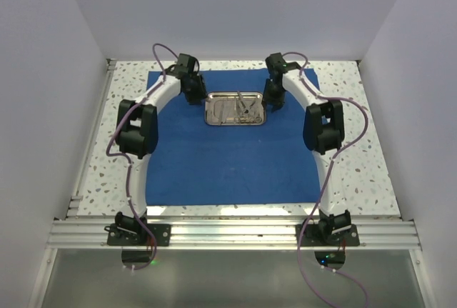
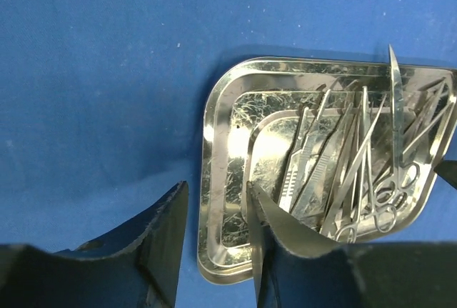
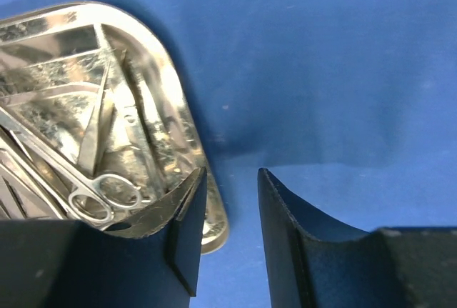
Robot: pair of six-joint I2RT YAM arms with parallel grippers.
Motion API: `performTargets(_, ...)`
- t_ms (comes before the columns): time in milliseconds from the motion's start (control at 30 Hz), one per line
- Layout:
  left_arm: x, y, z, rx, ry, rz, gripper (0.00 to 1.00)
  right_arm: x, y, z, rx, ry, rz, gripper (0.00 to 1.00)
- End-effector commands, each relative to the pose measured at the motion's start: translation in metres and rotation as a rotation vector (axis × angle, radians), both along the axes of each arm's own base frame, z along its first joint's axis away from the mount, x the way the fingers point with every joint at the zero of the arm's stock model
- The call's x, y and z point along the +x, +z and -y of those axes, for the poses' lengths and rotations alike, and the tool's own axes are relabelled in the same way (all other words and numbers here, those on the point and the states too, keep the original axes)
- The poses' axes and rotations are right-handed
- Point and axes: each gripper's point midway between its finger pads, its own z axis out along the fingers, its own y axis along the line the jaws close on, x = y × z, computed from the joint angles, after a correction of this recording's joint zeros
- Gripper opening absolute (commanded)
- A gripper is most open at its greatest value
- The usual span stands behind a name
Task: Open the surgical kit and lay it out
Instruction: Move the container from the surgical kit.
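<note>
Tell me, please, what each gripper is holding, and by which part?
Nothing yet: the left gripper and right gripper each stand open astride an end rim of the steel tray, not clamped.

Tray: steel tray [image 3: 171, 101], upper centre, on blue cloth [image 3: 321, 72].
Contents: I see a ring-handled instrument [image 3: 107, 194].
Right gripper [image 3: 231, 174]: jaws apart, straddling tray rim.

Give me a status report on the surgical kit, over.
Left gripper open, straddling rim of steel tray. Right gripper open at opposite end. Blue cloth spread flat, instruments piled in tray. Nothing blocking.
</note>
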Motion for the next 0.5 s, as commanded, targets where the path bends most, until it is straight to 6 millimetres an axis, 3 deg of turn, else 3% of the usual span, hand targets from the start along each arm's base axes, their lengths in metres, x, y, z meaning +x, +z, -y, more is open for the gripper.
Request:
performTargets(0, 0.001, -0.001, 0.004, 0.046, -0.039, 0.018, 0.40, -0.004, -0.002, -0.008, -0.029, 0.032, -0.016, 0.38)
performTargets(133, -0.007, -0.016, 0.008, 0.074, -0.060, -0.017, 0.38, -0.009, -0.012, -0.007, -0.053, 0.040, -0.043, 0.36)
performTargets(267, -0.016, -0.028, 0.009, 0.095, -0.076, -0.041, 0.28, -0.015, -0.020, -0.004, -0.080, 0.052, -0.063, 0.31)
performTargets(333, -0.020, -0.033, 0.009, 0.102, -0.082, -0.051, 0.19, -0.018, -0.024, -0.003, -0.090, 0.059, -0.074, 0.20)
performTargets(367, -0.020, -0.033, 0.009, 0.106, -0.083, -0.051, 0.06, -0.019, -0.024, -0.003, -0.093, 0.063, -0.075, 0.13)
performTargets(400, -0.019, -0.033, 0.009, 0.108, -0.084, -0.048, 0.00, -0.020, -0.025, -0.002, -0.095, 0.063, -0.081, 0.08)
performTargets(467, -0.020, -0.032, 0.008, 0.109, -0.090, -0.045, 0.00, -0.021, -0.027, -0.001, -0.105, 0.065, -0.085, 0.00)
